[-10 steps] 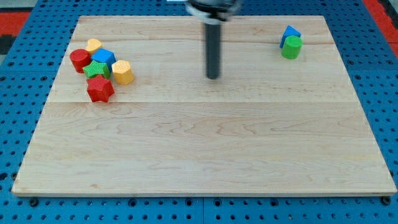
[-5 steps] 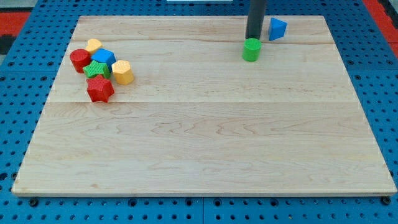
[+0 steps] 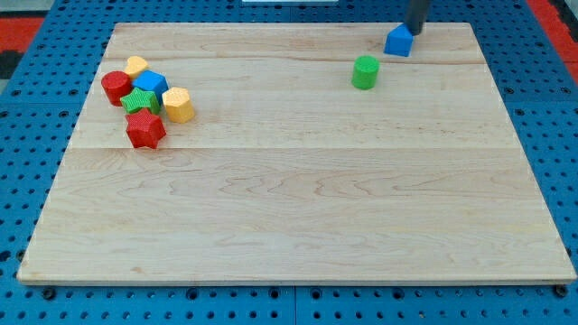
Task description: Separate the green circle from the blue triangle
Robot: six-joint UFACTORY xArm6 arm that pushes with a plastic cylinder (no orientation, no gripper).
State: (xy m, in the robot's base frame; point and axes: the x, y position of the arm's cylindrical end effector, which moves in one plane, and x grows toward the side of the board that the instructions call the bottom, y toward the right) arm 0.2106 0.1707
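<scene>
The green circle stands alone on the wooden board near the view's top, right of centre. The blue triangle lies up and to the right of it, with a clear gap between the two. My tip comes down at the view's top edge, just above and to the right of the blue triangle, close to or touching it. The tip is well away from the green circle.
A cluster of blocks sits at the view's upper left: a red circle, a small yellow block, a blue block, a green star, a yellow hexagon and a red star.
The rod moved from just above the green circle up and to the right, to the blue triangle's far side. The triangle turned and shifted slightly. The green circle stayed put.
</scene>
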